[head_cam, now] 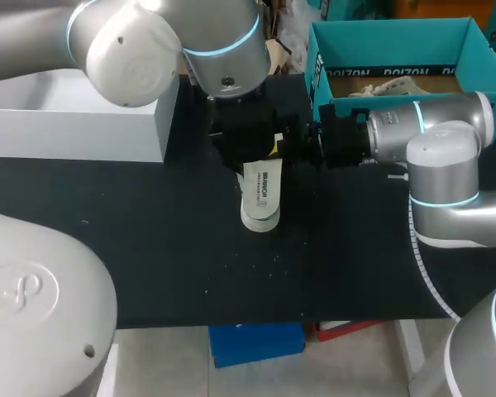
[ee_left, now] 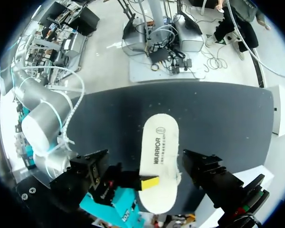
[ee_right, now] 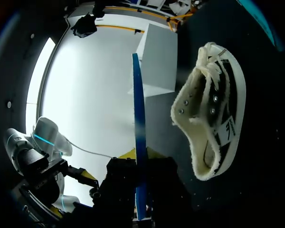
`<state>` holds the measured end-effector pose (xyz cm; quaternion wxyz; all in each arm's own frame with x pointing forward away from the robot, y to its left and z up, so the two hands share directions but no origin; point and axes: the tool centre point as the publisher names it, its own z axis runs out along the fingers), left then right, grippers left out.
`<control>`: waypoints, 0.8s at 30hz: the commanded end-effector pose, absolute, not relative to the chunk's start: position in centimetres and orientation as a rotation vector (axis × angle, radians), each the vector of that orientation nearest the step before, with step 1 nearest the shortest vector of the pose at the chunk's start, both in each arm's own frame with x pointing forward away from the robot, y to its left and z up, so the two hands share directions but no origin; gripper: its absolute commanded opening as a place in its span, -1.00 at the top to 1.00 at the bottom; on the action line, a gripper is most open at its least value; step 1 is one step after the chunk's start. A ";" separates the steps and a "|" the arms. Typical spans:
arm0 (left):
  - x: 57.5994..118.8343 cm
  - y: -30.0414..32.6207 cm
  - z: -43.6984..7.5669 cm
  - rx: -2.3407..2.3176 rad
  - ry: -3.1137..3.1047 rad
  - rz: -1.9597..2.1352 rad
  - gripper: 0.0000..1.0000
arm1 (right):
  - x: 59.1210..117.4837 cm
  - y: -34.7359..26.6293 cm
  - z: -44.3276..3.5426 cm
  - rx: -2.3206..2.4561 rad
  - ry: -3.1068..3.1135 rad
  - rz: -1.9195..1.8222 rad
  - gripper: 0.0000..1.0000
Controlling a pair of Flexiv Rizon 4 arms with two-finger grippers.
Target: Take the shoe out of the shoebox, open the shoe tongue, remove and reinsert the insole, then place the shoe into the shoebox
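Observation:
A white insole point(head_cam: 260, 197) with dark print is held over the black table by one end, with my right gripper point(head_cam: 285, 147) shut on it. In the right wrist view the insole point(ee_right: 139, 128) shows edge-on as a thin blue strip rising from between the right gripper's point(ee_right: 140, 192) fingers. The cream and black canvas shoe point(ee_right: 213, 109) stands upright on the table beyond it; the head view hides most of the shoe under the insole. My left gripper point(ee_left: 146, 160) hangs over the insole point(ee_left: 159, 152), wide open, one finger on either side, not touching it.
The teal shoebox point(head_cam: 388, 31) stands open at the back right with crumpled paper inside. A white box point(head_cam: 83, 116) sits at the back left. Black table surface point(head_cam: 149, 248) stretches to the front edge.

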<state>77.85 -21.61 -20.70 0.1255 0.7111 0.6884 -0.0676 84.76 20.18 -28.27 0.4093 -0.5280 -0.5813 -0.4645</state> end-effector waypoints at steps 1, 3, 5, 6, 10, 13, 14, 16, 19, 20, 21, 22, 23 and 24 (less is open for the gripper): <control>77.7 -21.5 -20.8 2.086 1.976 -0.207 -1.00 | 84.7 20.3 -28.3 -1.333 -1.463 -1.172 1.00; 77.7 -21.9 -20.6 2.137 1.924 -0.258 -1.00 | 84.7 20.3 -28.3 -1.333 -1.463 -1.172 1.00; 77.7 -22.1 -20.4 2.186 1.939 -0.213 -1.00 | 84.7 20.3 -28.3 -1.333 -1.463 -1.172 1.00; 77.7 -22.3 -20.3 2.220 1.932 -0.200 -1.00 | 84.7 20.3 -28.3 -1.333 -1.463 -1.172 1.00; 77.4 -22.8 -19.6 2.282 1.931 -0.168 -1.00 | 84.7 20.3 -28.3 -1.333 -1.463 -1.172 1.00; 77.0 -23.0 -19.3 2.293 1.941 -0.146 -1.00 | 84.7 20.3 -28.3 -1.333 -1.463 -1.172 1.00; 76.9 -23.0 -19.2 2.294 1.940 -0.147 -1.00 | 84.7 20.3 -28.3 -1.333 -1.463 -1.172 1.00; 76.6 -23.0 -19.0 2.292 1.945 -0.139 -1.00 | 84.7 20.3 -28.3 -1.333 -1.463 -1.172 1.00; 76.1 -22.9 -18.8 2.285 1.954 -0.126 -1.00 | 84.7 20.3 -28.3 -1.333 -1.463 -1.172 1.00; 75.9 -22.8 -18.8 2.284 1.956 -0.124 -1.00 | 84.7 20.3 -28.3 -1.333 -1.463 -1.172 1.00; 75.7 -22.8 -18.7 2.283 1.957 -0.122 -1.00 | 84.7 20.3 -28.3 -1.333 -1.463 -1.172 1.00; 75.6 -22.7 -18.6 2.281 1.958 -0.120 -1.00 | 84.7 20.3 -28.3 -1.333 -1.463 -1.172 1.00; 75.4 -22.6 -18.6 2.277 1.961 -0.116 -1.00 | 84.7 20.3 -28.3 -1.333 -1.463 -1.172 1.00; 75.3 -22.6 -18.6 2.275 1.963 -0.114 -1.00 | 84.7 20.3 -28.3 -1.333 -1.463 -1.172 1.00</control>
